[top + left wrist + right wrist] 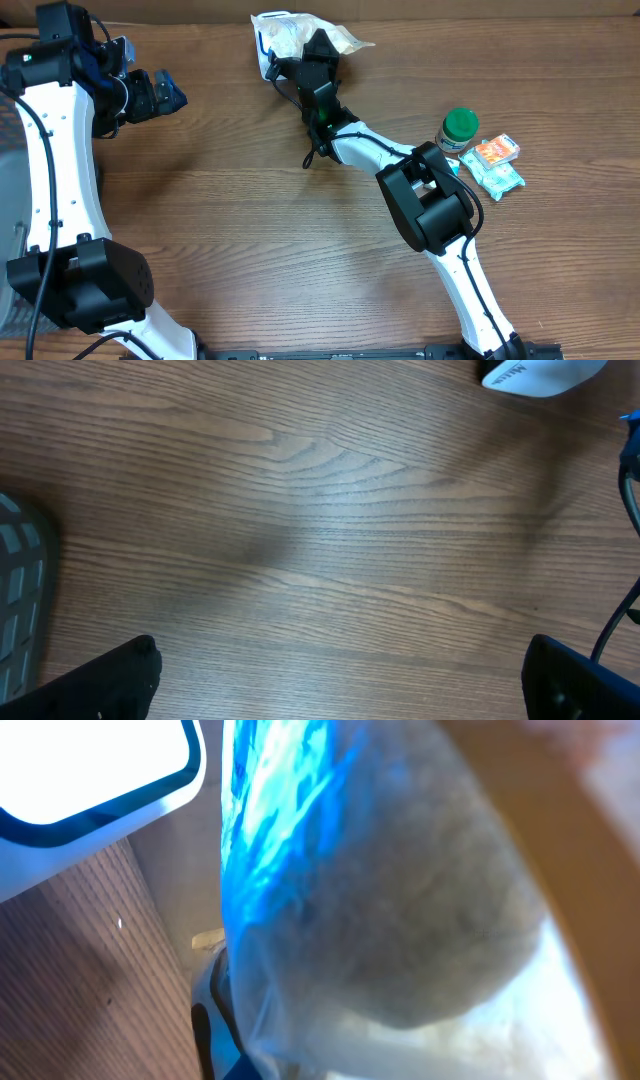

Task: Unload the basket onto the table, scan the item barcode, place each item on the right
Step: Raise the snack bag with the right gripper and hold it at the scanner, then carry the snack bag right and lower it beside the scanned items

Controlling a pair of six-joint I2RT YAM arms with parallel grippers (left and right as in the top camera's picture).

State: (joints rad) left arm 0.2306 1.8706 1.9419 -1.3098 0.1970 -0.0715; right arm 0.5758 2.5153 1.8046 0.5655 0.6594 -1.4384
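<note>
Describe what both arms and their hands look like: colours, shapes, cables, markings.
Both arms match: the left arm and right arm have smooth white links between bulky black joint housings, with thin black cables alongside. The left hand is black with blue parts; the right hand is black, a green light behind it. No markings readable.

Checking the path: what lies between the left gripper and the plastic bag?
Nothing: bare wooden table between left gripper and plastic bag, shown in the overhead view.

A crumpled clear packet point(280, 35) with blue print sits at far centre.
</note>
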